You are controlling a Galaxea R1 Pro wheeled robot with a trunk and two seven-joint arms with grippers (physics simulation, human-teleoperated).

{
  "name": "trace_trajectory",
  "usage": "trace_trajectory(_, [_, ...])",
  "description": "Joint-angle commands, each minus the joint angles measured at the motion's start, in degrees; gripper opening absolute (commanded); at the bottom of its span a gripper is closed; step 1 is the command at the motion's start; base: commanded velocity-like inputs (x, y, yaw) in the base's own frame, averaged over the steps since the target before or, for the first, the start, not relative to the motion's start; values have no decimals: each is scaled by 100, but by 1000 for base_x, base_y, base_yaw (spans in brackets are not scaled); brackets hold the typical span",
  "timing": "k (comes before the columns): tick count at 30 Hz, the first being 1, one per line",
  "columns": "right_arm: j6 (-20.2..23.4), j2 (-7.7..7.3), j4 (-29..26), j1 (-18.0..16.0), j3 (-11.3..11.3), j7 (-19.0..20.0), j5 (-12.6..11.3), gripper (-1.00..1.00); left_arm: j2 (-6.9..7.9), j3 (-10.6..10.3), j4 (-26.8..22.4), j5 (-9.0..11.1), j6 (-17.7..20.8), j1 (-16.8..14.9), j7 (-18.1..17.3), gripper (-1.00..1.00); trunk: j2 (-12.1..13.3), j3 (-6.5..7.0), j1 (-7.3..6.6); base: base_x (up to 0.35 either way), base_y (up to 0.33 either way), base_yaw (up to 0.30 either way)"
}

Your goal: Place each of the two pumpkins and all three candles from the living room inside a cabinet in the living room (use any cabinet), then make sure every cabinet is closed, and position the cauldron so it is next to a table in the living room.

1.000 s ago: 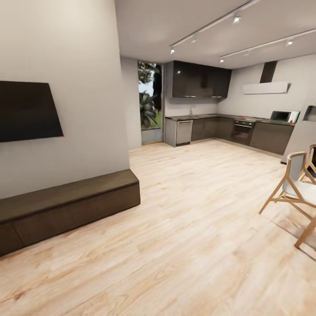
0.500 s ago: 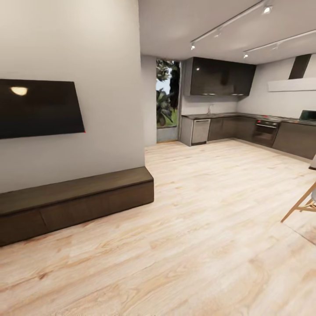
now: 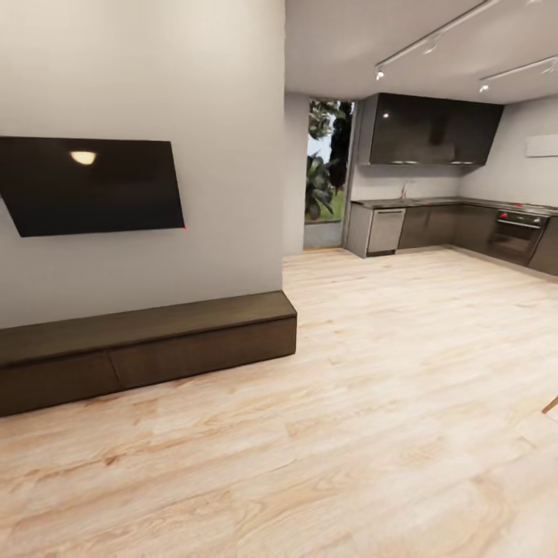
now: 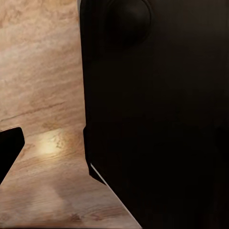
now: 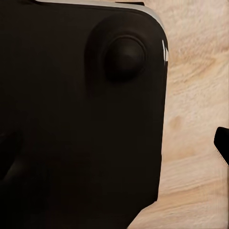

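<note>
Head view: cabinet [image 3: 147,349] closed below TV [image 3: 93,184]. Wrist views: dark robot body over floor [image 4: 43,95]; gripper states indeterminable.

Your head camera stands well back in the room, looking level across the pale wood floor [image 3: 372,403]. The cabinet [image 3: 147,349] runs along the wall at lower left of frame under a wall screen [image 3: 93,186]; the kitchen units [image 3: 457,229] sit far off at upper right.

Your left wrist camera points down, very near a black body panel [image 4: 157,114] that covers the right two-thirds of frame; floor planks show at left.

Your right wrist camera also faces down, close against a similar black panel [image 5: 81,114] covering the left; floor shows along the right edge.

All three views share the wood floor.
</note>
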Motion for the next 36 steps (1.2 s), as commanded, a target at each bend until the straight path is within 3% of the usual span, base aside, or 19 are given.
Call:
trace_trajectory(1, [-20, 0, 5, -3, -3, -1, -1, 100, 0, -1, -11, 0, -1, 3, -1, 100, -2, -9, 0, 0, 0, 246])
trace_trajectory(36, [-20, 0, 5, -3, -2, -1, 1, 100, 0, -1, -11, 0, -1, 3, -1, 100, -2, -179, 0, 0, 0, 240])
